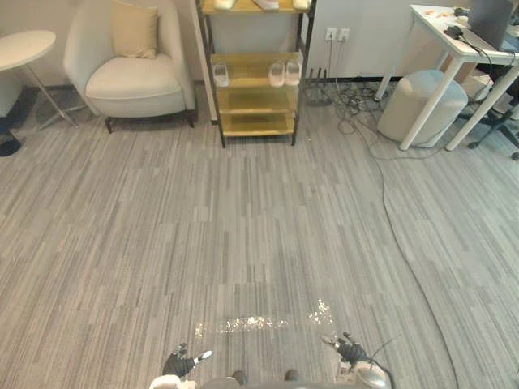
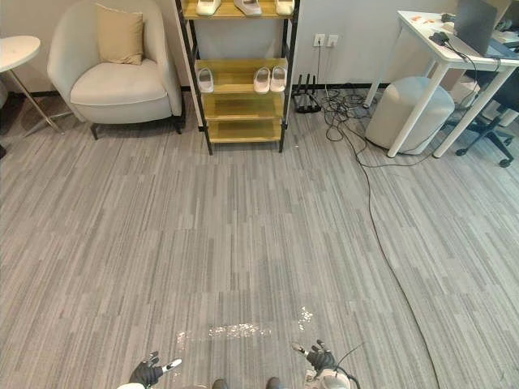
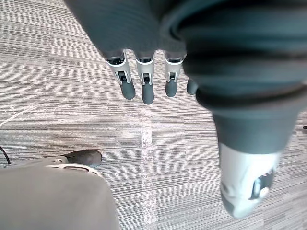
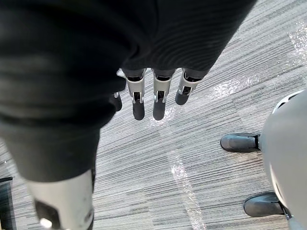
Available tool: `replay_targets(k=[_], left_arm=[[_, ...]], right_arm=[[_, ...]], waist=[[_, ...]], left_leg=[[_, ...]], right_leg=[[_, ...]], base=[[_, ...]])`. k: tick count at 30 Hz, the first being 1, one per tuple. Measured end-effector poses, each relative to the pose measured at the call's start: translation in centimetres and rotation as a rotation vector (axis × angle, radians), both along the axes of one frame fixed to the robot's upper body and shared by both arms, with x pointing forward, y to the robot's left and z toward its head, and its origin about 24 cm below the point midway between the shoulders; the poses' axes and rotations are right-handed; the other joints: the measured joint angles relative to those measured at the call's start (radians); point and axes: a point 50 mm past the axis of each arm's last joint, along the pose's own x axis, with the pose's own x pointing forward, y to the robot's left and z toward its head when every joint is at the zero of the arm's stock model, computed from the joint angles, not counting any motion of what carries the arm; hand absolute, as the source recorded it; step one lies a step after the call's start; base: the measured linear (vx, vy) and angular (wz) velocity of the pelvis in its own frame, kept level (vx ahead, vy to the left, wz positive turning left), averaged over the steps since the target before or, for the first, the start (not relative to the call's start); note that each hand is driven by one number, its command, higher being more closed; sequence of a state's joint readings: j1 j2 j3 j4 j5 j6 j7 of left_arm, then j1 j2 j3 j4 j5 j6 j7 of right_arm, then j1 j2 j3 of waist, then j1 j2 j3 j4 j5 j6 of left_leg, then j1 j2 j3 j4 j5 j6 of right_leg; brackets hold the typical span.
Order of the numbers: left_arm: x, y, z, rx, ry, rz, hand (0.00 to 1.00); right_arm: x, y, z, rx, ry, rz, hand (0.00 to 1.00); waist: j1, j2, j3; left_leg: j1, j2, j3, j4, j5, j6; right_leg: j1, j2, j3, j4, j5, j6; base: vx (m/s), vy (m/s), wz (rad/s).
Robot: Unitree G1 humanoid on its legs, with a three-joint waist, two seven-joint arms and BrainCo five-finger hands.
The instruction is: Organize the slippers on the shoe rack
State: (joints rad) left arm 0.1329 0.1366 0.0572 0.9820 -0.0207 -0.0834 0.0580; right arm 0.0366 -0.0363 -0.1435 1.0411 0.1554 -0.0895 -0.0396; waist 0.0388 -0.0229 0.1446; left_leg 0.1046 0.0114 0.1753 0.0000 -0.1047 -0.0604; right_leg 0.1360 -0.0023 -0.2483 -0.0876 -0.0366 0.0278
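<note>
**Facing the shoe rack from across the room, both hands empty**

Shoe rack sits at the far wall, well apart from both hands, with a wide stretch of grey striped carpet between. Dark frame, wood-tone shelves.

Slippers, all pale:
- top shelf: three slippers in a row, partly cut off by the head views' top edge, so I can't tell how they pair up
- second shelf, left end: single slipper, lying alone
- second shelf, right end: pair, side by side and touching or nearly so

Hands:
- left hand is low at the bottom edge of the head views, on the left. In its wrist view the fingers hang straight and relaxed over the carpet with nothing in them.
- right hand is low at the bottom edge, on the right. Its fingers are also straight and loose, holding nothing, with carpet below them.

Around the rack:
- cream armchair just to its left, with a tan cushion propped on the seat back
- round white side table further left
- wall sockets just right of the rack, with a tangle of cables on the floor below them
- white cylindrical stool beside a white desk at far right
</note>
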Motion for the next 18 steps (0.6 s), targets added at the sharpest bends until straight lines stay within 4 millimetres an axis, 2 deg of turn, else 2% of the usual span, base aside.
replay_targets(k=[2,4,5,8,9,11,13,14,15,16,17,18], left_arm=[[0.7,0.3,0.2,0.009,-0.017,-0.004,0.00],[0.9,0.4,0.3,0.014,-0.023,-0.006,0.00],[1.0,0.4,0.4,0.014,-0.029,-0.006,0.00],[1.2,0.0,0.4,0.003,-0.039,-0.005,0.00],[1.4,0.1,0.5,0.007,-0.042,-0.006,0.00],[1.3,0.0,0.4,0.004,-0.042,-0.001,0.00],[1.5,0.1,0.6,0.008,-0.054,0.000,0.00],[1.6,0.1,0.6,0.010,-0.055,0.000,0.00],[1.5,0.0,0.6,0.005,-0.054,0.000,0.00],[1.0,-0.3,0.4,-0.003,-0.041,0.007,0.00],[1.0,0.0,0.4,0.003,-0.043,0.015,0.00],[1.2,0.6,0.6,0.016,-0.053,0.026,0.00]], right_arm=[[0.1,0.1,0.0,0.000,-0.001,0.005,0.00],[0.0,0.0,0.0,-0.005,0.002,0.011,0.00],[0.0,-0.1,0.0,-0.009,0.002,0.020,0.00],[0.0,-1.1,0.2,-0.041,0.002,0.031,0.00],[0.2,-1.2,0.3,-0.047,-0.003,0.034,0.00],[0.1,-1.5,0.3,-0.056,0.002,0.028,0.00],[0.2,-1.6,0.3,-0.063,0.000,0.017,0.00],[0.4,-1.6,0.4,-0.064,-0.006,0.017,0.00],[0.6,-1.7,0.4,-0.065,-0.010,0.019,0.00],[0.8,-1.9,0.5,-0.072,-0.014,0.021,0.00],[1.1,-1.3,0.5,-0.059,-0.021,0.027,0.00],[1.4,-0.3,0.5,-0.036,-0.030,0.047,0.00]], waist=[[0.004,-0.009,0.017],[0.006,-0.008,0.028],[0.009,-0.006,0.034],[0.019,0.028,0.056],[0.020,0.032,0.056],[0.020,0.031,0.061],[0.024,0.022,0.066],[0.024,0.018,0.068],[0.025,0.022,0.066],[0.032,0.033,0.063],[0.038,0.023,0.058],[0.039,-0.005,0.058]], left_leg=[[-0.070,0.016,0.008,0.139,-0.064,-0.001],[-0.150,0.044,0.040,0.341,-0.115,-0.039],[-0.190,0.062,0.062,0.446,-0.118,-0.045],[-0.313,0.159,0.116,0.787,-0.090,-0.063],[-0.349,0.176,0.118,0.843,-0.115,-0.037],[-0.404,0.185,0.121,0.803,-0.153,-0.022],[-0.435,0.160,0.130,0.626,-0.140,-0.019],[-0.434,0.126,0.130,0.442,-0.080,-0.026],[-0.423,0.110,0.122,0.323,-0.029,-0.034],[-0.402,0.109,0.115,0.236,0.077,-0.032],[-0.398,0.087,0.125,0.237,0.093,0.022],[-0.416,0.071,0.132,0.271,0.052,0.035]], right_leg=[[-0.003,0.002,-0.010,0.000,-0.006,-0.008],[0.008,0.002,-0.012,0.000,-0.021,-0.022],[0.013,0.001,-0.007,0.007,-0.035,-0.027],[0.058,0.015,0.020,0.031,-0.074,-0.037],[0.065,0.012,0.028,0.041,-0.083,-0.048],[0.064,-0.015,0.043,0.054,-0.102,-0.047],[0.058,-0.062,0.053,0.065,-0.118,-0.023],[0.056,-0.095,0.061,0.069,-0.136,0.004],[0.055,-0.106,0.066,0.069,-0.146,0.021],[0.056,-0.109,0.081,0.065,-0.163,0.047],[0.058,-0.127,0.092,0.069,-0.172,0.052],[0.056,-0.146,0.092,0.089,-0.171,0.054]], base=[[-0.02,-0.021,0.17],[-0.01,0.004,0.05],[-0.02,0.016,-0.07],[0.06,0.013,-0.19],[0.14,0.039,-0.20],[0.16,0.069,-0.22],[0.25,0.179,-0.23],[0.33,0.266,-0.21],[0.36,0.305,-0.29],[0.24,0.205,-0.31],[0.34,0.230,-0.23],[0.40,0.192,-0.05]])
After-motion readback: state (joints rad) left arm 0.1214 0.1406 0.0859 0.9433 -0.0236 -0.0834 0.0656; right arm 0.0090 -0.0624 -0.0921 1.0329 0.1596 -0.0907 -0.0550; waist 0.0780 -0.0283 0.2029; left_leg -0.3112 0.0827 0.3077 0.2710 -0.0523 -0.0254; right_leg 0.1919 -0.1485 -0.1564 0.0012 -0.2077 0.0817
